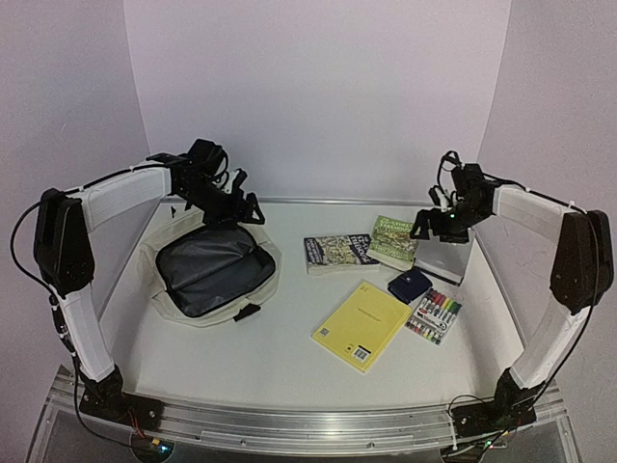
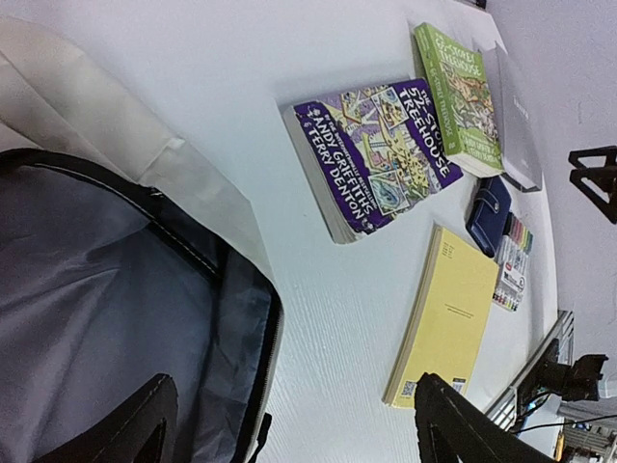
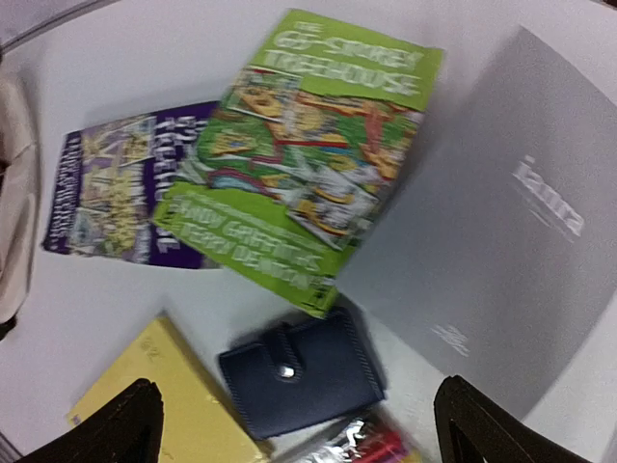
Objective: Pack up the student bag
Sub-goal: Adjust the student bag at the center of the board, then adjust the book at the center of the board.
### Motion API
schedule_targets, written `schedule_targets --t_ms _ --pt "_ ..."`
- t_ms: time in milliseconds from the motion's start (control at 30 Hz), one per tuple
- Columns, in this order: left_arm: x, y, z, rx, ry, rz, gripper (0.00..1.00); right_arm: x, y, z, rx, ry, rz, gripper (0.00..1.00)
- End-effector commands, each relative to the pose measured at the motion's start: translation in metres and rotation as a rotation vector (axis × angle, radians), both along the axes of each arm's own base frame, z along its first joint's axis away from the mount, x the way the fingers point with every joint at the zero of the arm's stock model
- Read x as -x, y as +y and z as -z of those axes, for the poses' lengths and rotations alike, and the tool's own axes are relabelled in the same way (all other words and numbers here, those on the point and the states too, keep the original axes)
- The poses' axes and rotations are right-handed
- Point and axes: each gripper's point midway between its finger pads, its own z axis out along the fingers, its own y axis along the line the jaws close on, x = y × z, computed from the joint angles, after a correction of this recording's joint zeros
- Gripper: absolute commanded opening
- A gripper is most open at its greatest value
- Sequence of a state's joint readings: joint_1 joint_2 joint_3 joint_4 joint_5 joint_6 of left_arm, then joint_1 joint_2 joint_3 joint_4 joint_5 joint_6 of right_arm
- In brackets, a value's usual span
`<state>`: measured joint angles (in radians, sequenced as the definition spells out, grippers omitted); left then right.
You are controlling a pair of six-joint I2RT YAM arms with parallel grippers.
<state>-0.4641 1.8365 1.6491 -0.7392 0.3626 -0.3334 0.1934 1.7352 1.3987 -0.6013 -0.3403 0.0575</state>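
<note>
From my seat, the student bag (image 1: 212, 275) lies flat on the left side of the table (image 1: 280, 371). Its main compartment is unzipped and spread wide, so I can see the dark grey lining, and nothing is visible inside. The cream fabric shows round the rim.

The left gripper (image 2: 289, 426) hangs over the far edge of the bag. Its jaws are spread wide with nothing between them. The right gripper (image 3: 307, 429) hovers on the far right above the books. Its jaws are also fully apart and hold nothing.

Everything else sits on the right half of the table, apart from the bag. A purple book (image 1: 339, 252) lies closest to the bag. A green book (image 1: 392, 241) is just to its right, and it partly overlaps the purple one. A flat grey booklet (image 1: 449, 260) lies to the right of the green book, against it. Nearer to me are a small navy wallet (image 1: 409, 285), a yellow notebook (image 1: 361, 325) set at an angle, and a pack of coloured markers (image 1: 434, 316) to the right of the notebook.
</note>
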Motion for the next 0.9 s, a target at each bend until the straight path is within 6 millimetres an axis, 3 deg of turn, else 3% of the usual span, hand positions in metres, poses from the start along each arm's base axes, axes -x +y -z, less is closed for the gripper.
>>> schedule_targets --t_ms 0,167,567,867 --pt "-0.009 -0.031 -0.006 0.039 -0.041 0.037 0.85 0.004 -0.054 -0.008 0.297 -0.105 0.043 0.94" --pt "-0.006 -0.041 -0.004 0.045 -0.040 0.048 0.85 -0.008 -0.059 0.002 0.504 -0.167 -0.025 0.88" --pt "0.008 -0.027 -0.025 0.045 -0.079 0.020 0.85 -0.025 -0.042 0.063 0.785 -0.139 -0.143 0.75" --pt "0.011 -0.025 -0.034 0.050 -0.095 0.015 0.85 -0.039 -0.045 0.085 0.949 -0.149 -0.166 0.69"
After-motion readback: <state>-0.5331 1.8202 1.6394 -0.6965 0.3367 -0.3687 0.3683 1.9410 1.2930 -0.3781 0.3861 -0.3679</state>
